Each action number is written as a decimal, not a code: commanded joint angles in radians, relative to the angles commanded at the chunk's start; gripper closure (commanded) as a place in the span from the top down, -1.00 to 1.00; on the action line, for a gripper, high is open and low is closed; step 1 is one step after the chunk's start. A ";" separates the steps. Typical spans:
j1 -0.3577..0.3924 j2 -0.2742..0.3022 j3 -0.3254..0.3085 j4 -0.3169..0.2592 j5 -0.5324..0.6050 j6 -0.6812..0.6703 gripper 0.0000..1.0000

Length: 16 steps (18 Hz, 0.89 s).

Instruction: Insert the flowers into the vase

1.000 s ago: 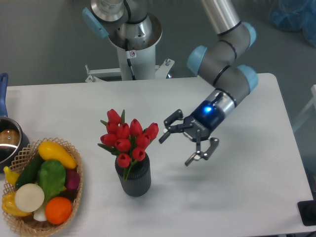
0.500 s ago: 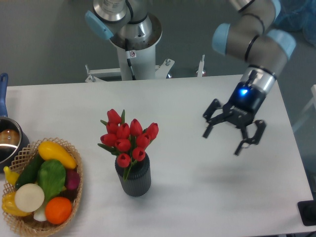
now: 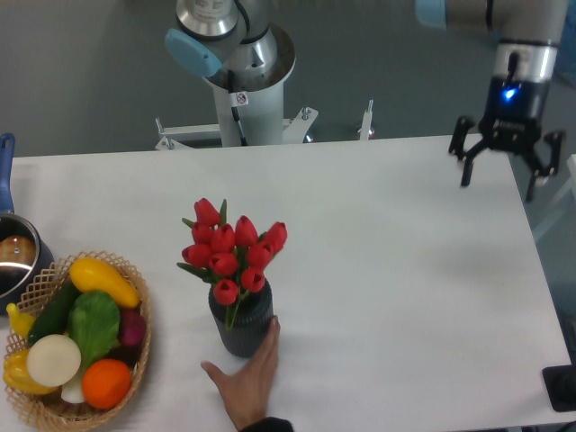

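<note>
Since a moment ago the gripper (image 3: 498, 184) has been swinging away from the flowers (image 3: 229, 252) and up toward the far right corner of the table (image 3: 405, 297), and a person's hand (image 3: 247, 382) has been coming in from the near edge, which was not there before. Those red tulips are standing upright in the vase (image 3: 240, 324), well apart from the gripper, off to its lower left across a wide stretch of white tabletop. That dark ribbed vase is sitting where it was, and the hand is now touching its base from the front, fingers (image 3: 269, 337) reaching up along its right side. The gripper is hanging with its fingers spread wide and pointing down, holding nothing, a blue light glowing on its wrist. Farther still from it, at the table's left edge, a wicker basket (image 3: 36, 405) of colourful vegetables is resting beside a metal pot (image 3: 18, 261).
</note>
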 joint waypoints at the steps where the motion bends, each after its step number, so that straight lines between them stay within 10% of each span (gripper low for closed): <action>1: 0.015 0.015 -0.002 -0.035 0.015 0.008 1.00; 6: 0.109 0.103 -0.003 -0.259 0.166 0.207 1.00; 16: 0.172 0.135 -0.008 -0.305 0.244 0.393 1.00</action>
